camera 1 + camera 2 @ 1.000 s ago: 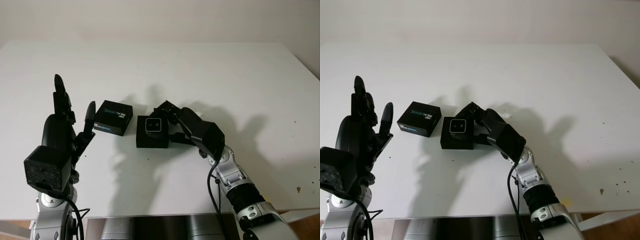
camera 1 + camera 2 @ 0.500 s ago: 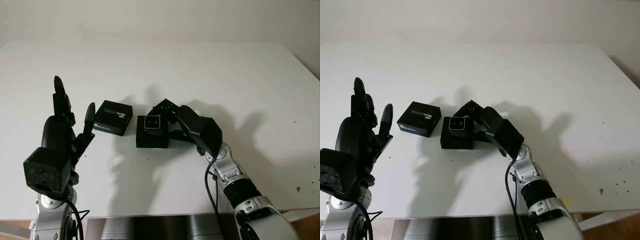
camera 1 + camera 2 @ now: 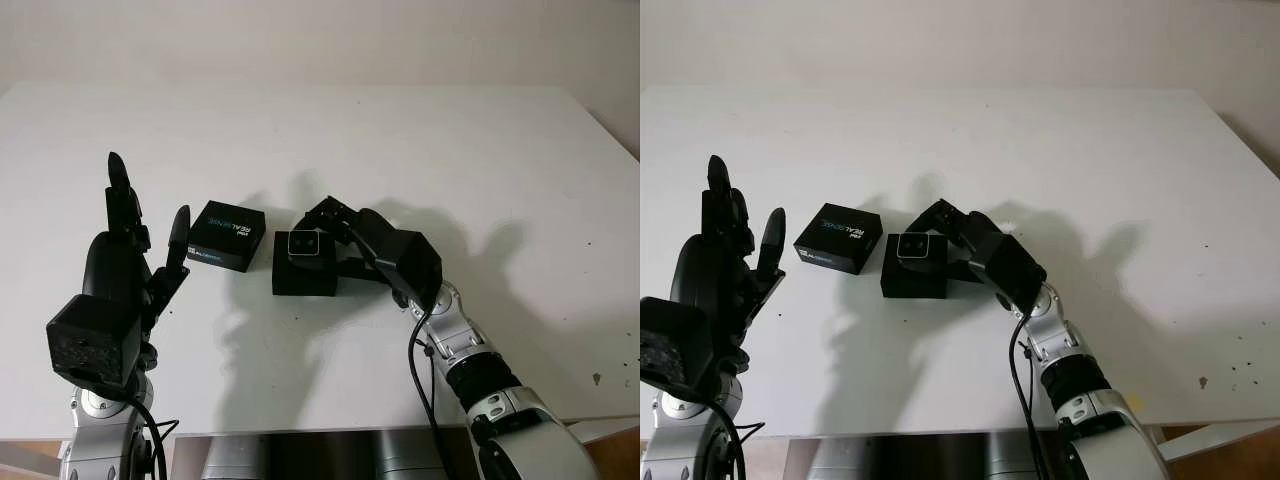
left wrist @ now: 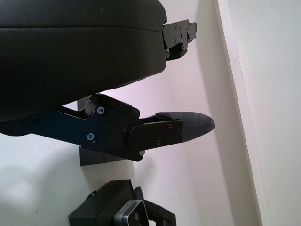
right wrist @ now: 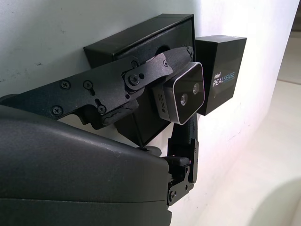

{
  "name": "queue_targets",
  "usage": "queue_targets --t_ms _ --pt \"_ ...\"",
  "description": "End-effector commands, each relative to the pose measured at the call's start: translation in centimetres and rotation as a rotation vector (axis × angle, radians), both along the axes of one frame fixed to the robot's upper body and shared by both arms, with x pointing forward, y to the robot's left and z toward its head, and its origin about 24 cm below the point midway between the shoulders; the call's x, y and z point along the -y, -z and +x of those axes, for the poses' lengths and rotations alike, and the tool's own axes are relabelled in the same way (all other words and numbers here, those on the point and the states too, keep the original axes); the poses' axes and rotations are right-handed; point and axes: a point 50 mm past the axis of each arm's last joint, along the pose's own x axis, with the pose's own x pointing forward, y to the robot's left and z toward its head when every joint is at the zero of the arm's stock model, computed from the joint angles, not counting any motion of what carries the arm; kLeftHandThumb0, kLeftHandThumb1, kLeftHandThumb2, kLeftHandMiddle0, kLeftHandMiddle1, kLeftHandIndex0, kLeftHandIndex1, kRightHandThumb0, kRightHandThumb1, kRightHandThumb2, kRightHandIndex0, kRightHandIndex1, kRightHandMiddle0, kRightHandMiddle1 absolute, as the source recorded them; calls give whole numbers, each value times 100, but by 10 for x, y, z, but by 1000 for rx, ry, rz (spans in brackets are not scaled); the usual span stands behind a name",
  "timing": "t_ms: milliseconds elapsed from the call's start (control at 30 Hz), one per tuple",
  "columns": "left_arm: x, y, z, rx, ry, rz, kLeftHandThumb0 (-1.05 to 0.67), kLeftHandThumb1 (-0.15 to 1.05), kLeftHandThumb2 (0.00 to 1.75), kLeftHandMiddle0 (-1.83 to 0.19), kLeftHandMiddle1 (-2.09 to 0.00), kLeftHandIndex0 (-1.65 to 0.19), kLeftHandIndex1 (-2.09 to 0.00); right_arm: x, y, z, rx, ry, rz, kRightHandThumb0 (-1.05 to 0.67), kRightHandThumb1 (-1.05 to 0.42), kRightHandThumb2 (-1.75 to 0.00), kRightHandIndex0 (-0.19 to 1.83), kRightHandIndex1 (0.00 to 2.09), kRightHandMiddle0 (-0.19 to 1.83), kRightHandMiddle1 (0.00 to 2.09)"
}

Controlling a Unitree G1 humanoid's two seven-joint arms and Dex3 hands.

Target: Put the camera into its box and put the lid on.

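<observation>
A small silver camera (image 3: 305,244) with a dark face is held in my right hand (image 3: 322,234), which is shut on it, one finger (image 5: 117,80) on each side. It is tilted just over the far part of the open black box (image 3: 303,277) at the table's middle. In the right wrist view the camera (image 5: 184,94) sits in front of the box (image 5: 141,35). The black lid (image 3: 227,235), printed with white lettering, lies on the table just left of the box. My left hand (image 3: 130,245) is open and held about level left of the lid.
The white table (image 3: 450,150) stretches wide behind and to the right of the box. Its front edge (image 3: 300,425) runs close to both arms. The wall rises behind the far edge.
My right hand has shifted slightly toward the far side of the box, and the camera now sits more tilted. The left hand and the lid have not moved.
</observation>
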Motion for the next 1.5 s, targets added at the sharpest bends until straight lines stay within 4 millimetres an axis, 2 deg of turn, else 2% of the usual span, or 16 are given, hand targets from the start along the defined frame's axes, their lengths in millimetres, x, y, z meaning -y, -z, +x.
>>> queue_targets --t_ms 0,500,1467 --pt "-1 -3 -1 9 -2 7 -58 105 50 19 -4 19 0 2 3 -1 -7 -11 -22 -44 -97 -5 30 5 28 155" --pt "-3 -5 -1 4 -5 12 -60 105 49 18 -5 19 0 6 3 -3 -19 -21 -28 -44 -97 -5 29 5 29 157" --pt "-7 -10 -2 5 -4 19 -59 105 48 17 -6 19 -1 -2 8 -9 -14 -37 -39 -45 -98 -5 28 5 26 161"
